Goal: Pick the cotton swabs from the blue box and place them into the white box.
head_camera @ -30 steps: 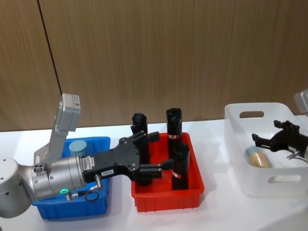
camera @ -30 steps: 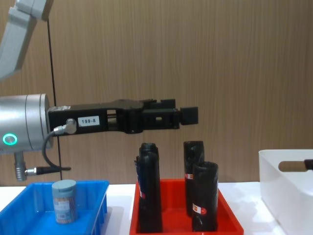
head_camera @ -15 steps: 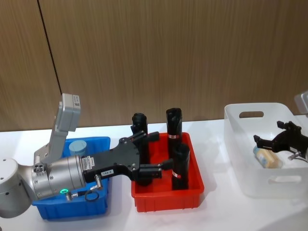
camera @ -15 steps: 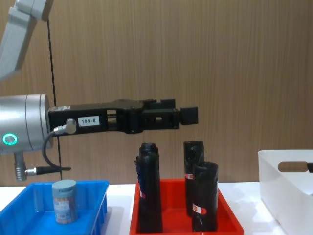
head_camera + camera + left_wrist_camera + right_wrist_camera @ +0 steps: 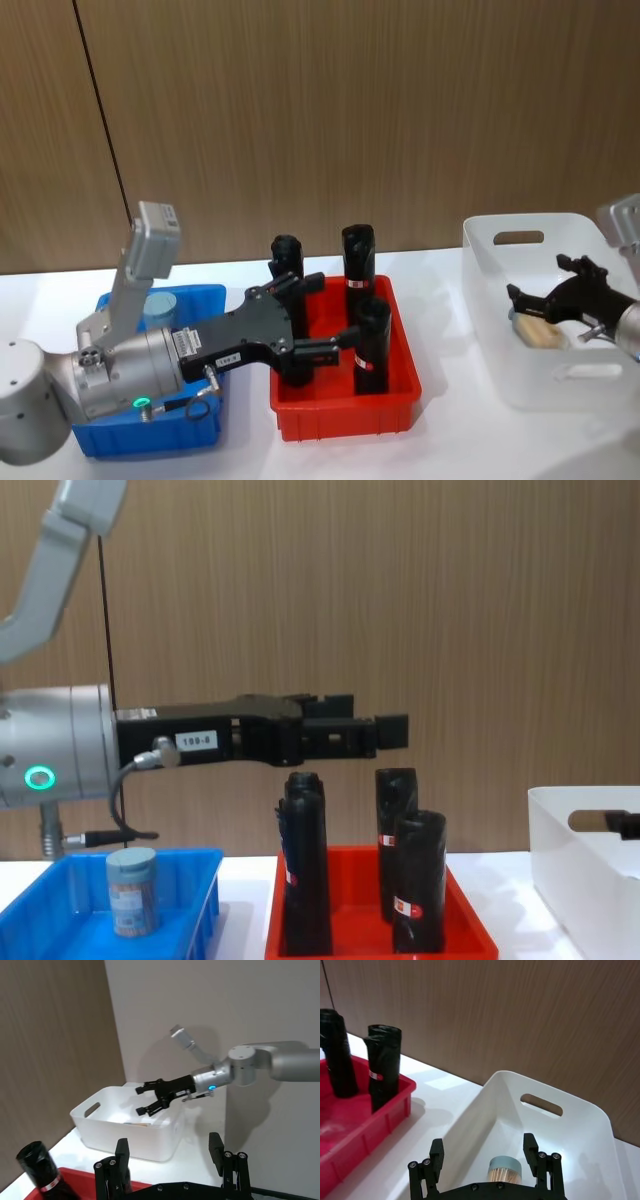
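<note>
Right gripper (image 5: 537,279): hangs over the open top of the white box, fingers spread wide and holding nothing.
White box (image 5: 482,290): directly beneath the right gripper, with its handle cut-out on the far wall beyond the fingertips.
Cotton swabs in the white box (image 5: 505,1165): one clear pot with a pale blue-grey lid on the box floor below the right gripper. From the wrist it sits in the gap between the two fingers (image 5: 436,1152), touching neither.
Left gripper (image 5: 335,312): held level above the red tray, fingers well apart and empty.
Black rolls (image 5: 418,880): three, upright, under the left gripper. In the chest view their tops stand clear below its fingertips.
Red tray (image 5: 345,422): beneath the left gripper, holding the black rolls.
Blue box (image 5: 40,905): behind the left gripper, under the wrist of that arm, just beside the red tray.
Cotton swabs in the blue box (image 5: 132,890): one pot, upright, well behind and below the left gripper's fingertips.
</note>
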Controlling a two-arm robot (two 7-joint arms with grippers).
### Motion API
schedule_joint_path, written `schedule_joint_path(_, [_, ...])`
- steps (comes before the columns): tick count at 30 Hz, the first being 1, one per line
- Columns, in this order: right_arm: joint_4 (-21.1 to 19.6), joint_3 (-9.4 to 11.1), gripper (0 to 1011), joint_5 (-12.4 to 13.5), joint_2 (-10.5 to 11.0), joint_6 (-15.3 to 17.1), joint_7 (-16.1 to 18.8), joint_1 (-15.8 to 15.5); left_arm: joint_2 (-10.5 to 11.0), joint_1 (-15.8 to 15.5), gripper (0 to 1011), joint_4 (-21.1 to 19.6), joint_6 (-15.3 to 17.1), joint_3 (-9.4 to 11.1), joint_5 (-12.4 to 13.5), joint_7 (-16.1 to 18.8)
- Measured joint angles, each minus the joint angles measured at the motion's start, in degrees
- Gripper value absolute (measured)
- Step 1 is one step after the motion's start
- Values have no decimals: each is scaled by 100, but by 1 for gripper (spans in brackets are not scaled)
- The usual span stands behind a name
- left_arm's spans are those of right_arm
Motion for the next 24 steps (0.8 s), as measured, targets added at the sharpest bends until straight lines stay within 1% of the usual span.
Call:
schedule_joint_path(1, [-56,5,1001,7,-10,-6,-28,-46,-2,27,1004,-29,-10,12,34,117])
schedule_joint_path(2, [-115,9,1001,12,-18,-11,-56,-88,-2,27,1004,-29,-10,12,34,117])
schedule_joint_path(5, [-340,20,1002,47,-49,-34,-160,-250,-7,90,1004,-99,-33,42,118,398])
schedule_joint_path(7, [-573,34,1002,77,-82,-57,-271,-422,-10,115,1004,-129,-42,53,155,519])
schedule_joint_path(8, [-573,34,1002,77,-82,-57,-271,-422,-11,127,1004,-144,-46,59,172,572])
schedule_joint_path(9, [-680,39,1001,95,-97,-67,-322,-500,-13,151,1004,-175,-56,71,212,698])
schedule_joint_path(11, [-799,46,1002,108,-112,-78,-378,-582,-17,189,1004,-223,-69,91,266,867])
schedule_joint_path(13, [-975,58,1001,138,-136,-94,-460,-712,-19,215,1004,-252,-79,102,301,987])
schedule_joint_path(14, [-1079,62,1001,148,-151,-103,-510,-793,-22,242,1004,-281,-88,114,336,1104])
schedule_joint_path(15, [-1079,62,1002,148,-151,-103,-510,-793,-22,252,1004,-293,-90,118,352,1152])
schedule_joint_path(17, [-1256,72,1001,175,-174,-120,-589,-918,-25,278,1004,-322,-101,131,388,1266])
schedule_joint_path(18, [-1370,79,1001,189,-191,-129,-646,-1004,-27,303,1004,-349,-110,143,424,1384])
schedule_joint_path(20, [-1476,85,1001,201,-206,-139,-696,-1081,-30,337,1004,-394,-126,160,481,1562])
schedule_joint_path(21, [-1609,92,1002,224,-225,-153,-757,-1175,-30,337,1004,-394,-126,160,481,1562])
schedule_joint_path(24, [-1781,102,1002,243,-248,-170,-842,-1300,-34,384,1004,-452,-144,185,549,1779])
